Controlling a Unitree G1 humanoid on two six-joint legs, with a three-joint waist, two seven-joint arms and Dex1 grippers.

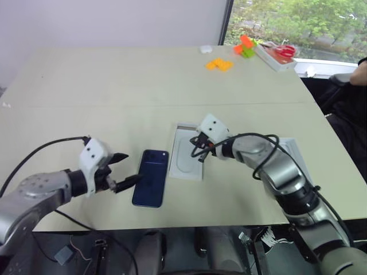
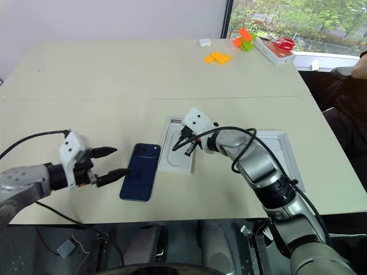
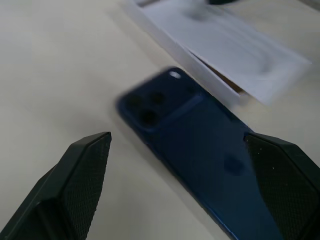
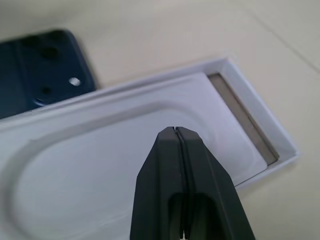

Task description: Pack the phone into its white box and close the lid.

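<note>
The dark blue phone (image 1: pixel 151 177) lies flat with its back up near the table's front edge, its camera cluster at the far end. Just right of it sits the white box (image 4: pixel 260 111) with a white insert (image 4: pixel 100 150) with an oval recess lying inside; a strip of brown floor shows at one end. My left gripper (image 1: pixel 125 170) stands open beside the phone's left edge, holding nothing. My right gripper (image 4: pixel 175 129) is shut with nothing between its fingers, its tip over the insert. The lid (image 2: pixel 282 150) lies inside-up to the right, partly behind my right arm.
Orange blocks (image 1: pixel 219 64), an orange-and-green piece (image 1: pixel 246 47) and a white tray with a red item (image 1: pixel 278 56) sit at the far right corner. A small white object (image 1: pixel 206 49) lies near the far edge. A person's arm (image 1: pixel 361 71) shows at the right.
</note>
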